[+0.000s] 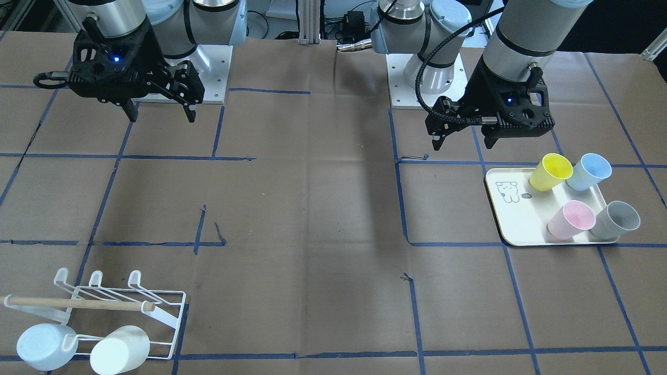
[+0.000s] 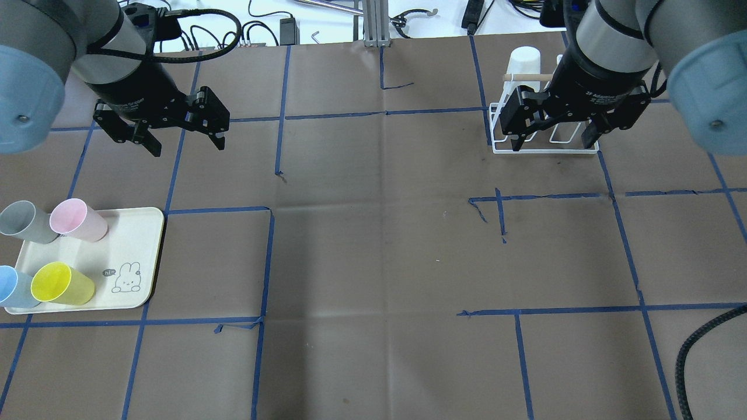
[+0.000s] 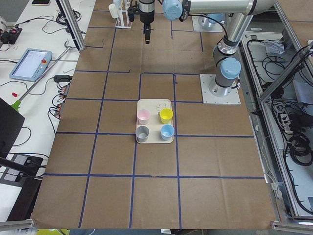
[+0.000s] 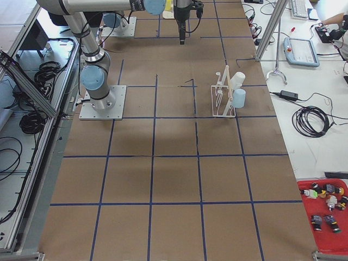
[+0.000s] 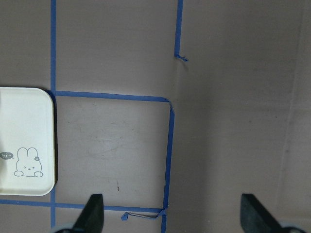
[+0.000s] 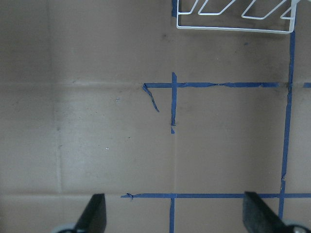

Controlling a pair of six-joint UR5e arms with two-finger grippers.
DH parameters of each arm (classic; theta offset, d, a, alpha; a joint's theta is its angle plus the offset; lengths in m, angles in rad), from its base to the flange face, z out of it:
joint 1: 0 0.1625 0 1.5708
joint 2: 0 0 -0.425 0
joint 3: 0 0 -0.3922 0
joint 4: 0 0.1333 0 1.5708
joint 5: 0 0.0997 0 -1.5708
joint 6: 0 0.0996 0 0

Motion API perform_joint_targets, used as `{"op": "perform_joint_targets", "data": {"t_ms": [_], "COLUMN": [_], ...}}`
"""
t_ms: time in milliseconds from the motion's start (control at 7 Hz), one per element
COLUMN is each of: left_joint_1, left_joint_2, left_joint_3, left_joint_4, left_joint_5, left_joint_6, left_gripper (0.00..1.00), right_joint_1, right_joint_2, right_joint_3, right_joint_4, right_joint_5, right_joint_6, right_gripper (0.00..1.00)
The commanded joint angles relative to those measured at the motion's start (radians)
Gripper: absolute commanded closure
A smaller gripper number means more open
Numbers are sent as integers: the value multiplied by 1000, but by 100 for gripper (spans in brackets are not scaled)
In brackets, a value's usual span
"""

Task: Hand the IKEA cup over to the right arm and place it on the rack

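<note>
Cups waiting: yellow cup (image 2: 61, 283) and blue cup (image 2: 14, 287) nearest, pink cup (image 2: 79, 220) and grey cup (image 2: 26, 221) behind them. All four stand mouth up on the cream tray (image 2: 137, 233), at the near left of the surface (image 2: 373, 262).

Left tool (image 2: 188, 149) hangs past the tray, fingers spread wide, empty, touching nothing. Right tool (image 2: 551, 146) hovers further out in front of the rack (image 2: 545, 151), spread equally wide and empty.

On the rack, a white cup (image 1: 121, 349) and a pale blue cup (image 1: 44, 346) look hung on the prongs, though how they seat is hard to make out.

Progress: two cups racked, four left. No pick-up or hand-over is under way, so the next cycle starts with the left tool taking a cup from the tray.
</note>
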Motion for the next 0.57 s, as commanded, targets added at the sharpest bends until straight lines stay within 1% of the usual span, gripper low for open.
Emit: {"op": "perform_joint_targets", "data": {"t_ms": [0, 429], "left_joint_1": [0, -2], "left_joint_2": [0, 0], "left_joint_3": [-1, -1], "left_joint_4": [-1, -1], "left_joint_5": [0, 0], "left_joint_6": [0, 0], "left_gripper": [0, 0], "right_joint_1": [2, 2], "right_joint_2": [12, 13], "right_joint_3": [1, 1], "right_joint_4": [6, 7], "right_joint_5": [0, 1], "right_joint_6": [-1, -8], "right_gripper": [0, 0]}}
